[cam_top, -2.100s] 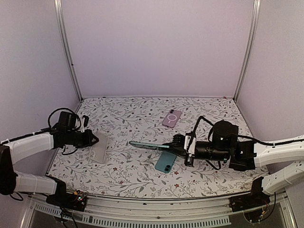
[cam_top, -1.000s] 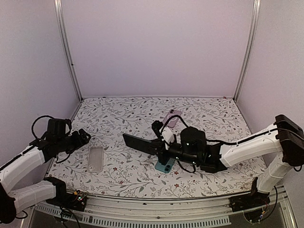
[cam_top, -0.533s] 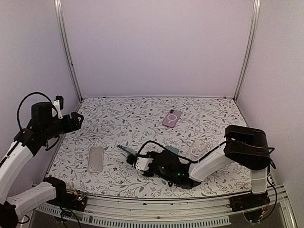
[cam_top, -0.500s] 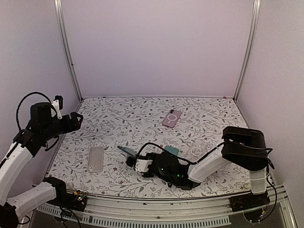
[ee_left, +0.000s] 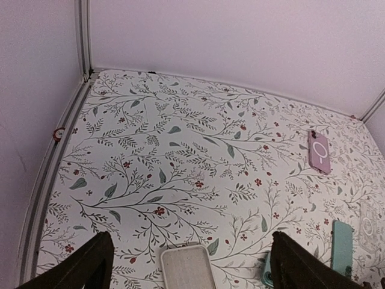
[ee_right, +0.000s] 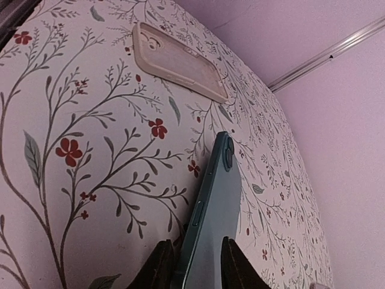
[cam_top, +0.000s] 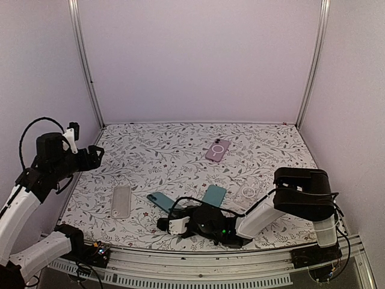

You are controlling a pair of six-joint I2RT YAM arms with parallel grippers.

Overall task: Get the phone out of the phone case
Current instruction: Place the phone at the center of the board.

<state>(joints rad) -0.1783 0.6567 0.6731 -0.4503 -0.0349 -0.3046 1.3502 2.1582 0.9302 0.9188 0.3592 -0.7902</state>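
The left jaws stand wide apart with nothing between them, held up over the left edge of the floral desk [cam_top: 150, 144]; the left wrist view shows both dark fingers [ee_left: 90, 265] at the bottom corners and the desk and a clear phone case between. Just right of that arm, the clear phone case [cam_top: 121, 200] lies flat and empty on the desk, well apart from both arms. Further right, the teal phone [cam_top: 160, 201] is out of the case, and the right jaws are opening around its near end, low over the front of the desk. In the right wrist view the phone's thin edge, with side buttons, rises from between the two fingers [ee_right: 157, 268]. Whether its far end touches the desk I cannot tell. Just beyond the right arm lies a second teal slab [cam_top: 213, 195], phone or case unclear. Beside it rests another clear case [cam_top: 246, 194]. A pink case [cam_top: 218, 150] lies further back.
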